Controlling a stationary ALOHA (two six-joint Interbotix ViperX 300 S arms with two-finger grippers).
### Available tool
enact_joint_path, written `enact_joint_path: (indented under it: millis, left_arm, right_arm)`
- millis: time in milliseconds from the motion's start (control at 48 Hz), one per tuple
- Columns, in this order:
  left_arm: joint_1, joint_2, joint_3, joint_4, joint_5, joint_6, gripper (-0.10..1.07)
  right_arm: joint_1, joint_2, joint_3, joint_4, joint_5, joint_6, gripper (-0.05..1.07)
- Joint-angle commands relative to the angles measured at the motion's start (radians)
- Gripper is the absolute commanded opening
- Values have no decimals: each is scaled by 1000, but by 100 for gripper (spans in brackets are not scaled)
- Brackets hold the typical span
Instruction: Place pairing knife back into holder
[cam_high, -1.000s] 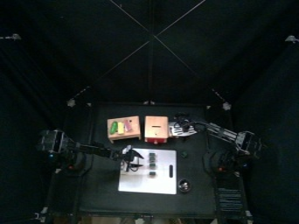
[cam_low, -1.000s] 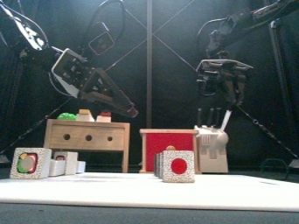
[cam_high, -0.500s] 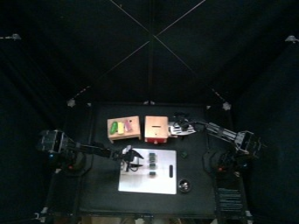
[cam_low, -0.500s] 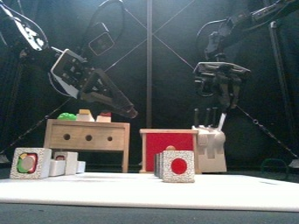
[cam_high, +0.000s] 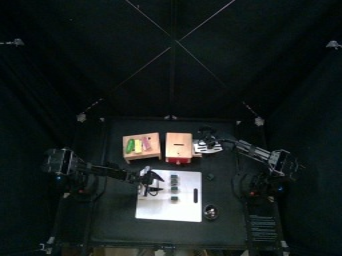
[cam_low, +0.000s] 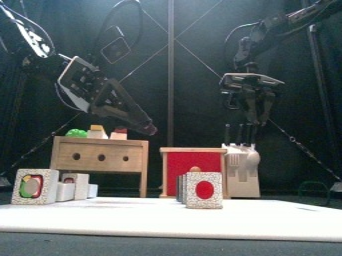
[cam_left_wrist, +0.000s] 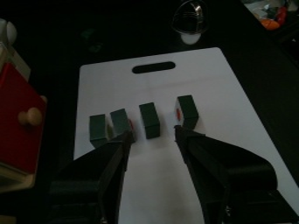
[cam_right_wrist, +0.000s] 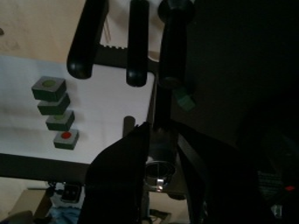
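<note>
The right hand (cam_low: 243, 138) hangs straight above the dark knife handles (cam_low: 241, 156) that stand at the 3 o'clock side of the orange-brown holder (cam_high: 178, 147). Its jaws are parted and point down. That pose fits letting a knife drop into its slot, so I judge the paring knife to be seated among those handles, or nearly so.

The left hand (cam_left_wrist: 152, 140) rests wide open and empty over the white cutting board (cam_left_wrist: 222, 79). It stays clear at the holder's 6 o'clock, probably so the right arm has room to work. Four small green blocks (cam_left_wrist: 142, 121) lie in a row on the board just ahead of its jaws.

I cannot tell which handle belongs to the paring knife. The right wrist view shows the white board with its four blocks, along with dark, backlit bars and a thin line running between the jaws, and I cannot tell whether that line touches them. The slots themselves are hidden. From above, the hand and the handles merge into one patch on the tabletop (cam_high: 221, 170).
</note>
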Motion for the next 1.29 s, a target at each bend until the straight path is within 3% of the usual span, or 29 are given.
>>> enact_joint_path:
  millis: [0, 438, 792, 1042, 1271]
  left_arm:
    - [3, -18, -9, 2, -3, 0, 83]
    - [2, -25, -2, 0, -3, -2, 83]
    - [21, -52, -2, -3, -3, -3, 83]
    - [61, -31, -17, -31, -3, -3, 83]
    - [77, 55, -75, -71, 12, -3, 83]
  right_arm:
    - [-6, -12, -14, -3, -14, 3, 66]
    - [2, -43, 20, -6, -15, -11, 66]
    - [144, -198, 133, -63, -48, 9, 66]
    - [288, -356, 311, -109, -284, 48, 65]
    - [405, -485, 532, -230, -675, 41, 65]
